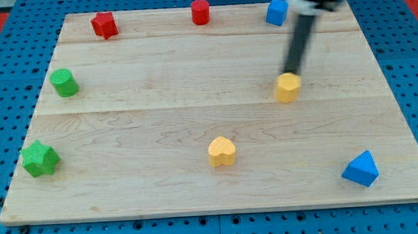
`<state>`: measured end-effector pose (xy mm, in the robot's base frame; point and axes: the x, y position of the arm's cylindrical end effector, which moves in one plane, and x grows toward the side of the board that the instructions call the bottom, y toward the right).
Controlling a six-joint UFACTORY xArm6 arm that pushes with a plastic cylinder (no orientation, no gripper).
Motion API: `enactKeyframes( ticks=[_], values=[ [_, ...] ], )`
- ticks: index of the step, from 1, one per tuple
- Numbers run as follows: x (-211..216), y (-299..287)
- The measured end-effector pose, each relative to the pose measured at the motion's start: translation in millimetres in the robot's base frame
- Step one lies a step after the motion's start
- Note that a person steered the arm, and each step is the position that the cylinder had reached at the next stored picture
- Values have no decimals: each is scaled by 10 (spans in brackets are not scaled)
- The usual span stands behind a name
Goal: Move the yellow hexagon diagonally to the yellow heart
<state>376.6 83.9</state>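
Touching rounded yellow hexagon [288, 88], my tip [290, 72]

Tool tip [290, 72] touches top edge of yellow hexagon [288, 88], right of desk [195, 132] centre. Yellow heart [222, 151] lies down-left of hexagon, well apart. Along top: red star [104, 25], red cylinder [200, 11], blue cube [277, 12]. Left: green cylinder [64, 82], green star [40, 158]. Bottom right: blue triangle [361, 169].

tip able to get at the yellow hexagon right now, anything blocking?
Probably yes. My tip sits right at the yellow hexagon's top edge, apparently touching, with nothing between them. The wooden board towards the yellow heart also looks free.
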Motion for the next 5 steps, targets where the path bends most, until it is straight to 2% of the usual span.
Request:
enactKeyframes(
  ticks=[1,2,3,4,5],
  values=[
    [-23,283],
    [136,1011],
    [257,112],
    [199,-578],
    [361,135]
  ],
)
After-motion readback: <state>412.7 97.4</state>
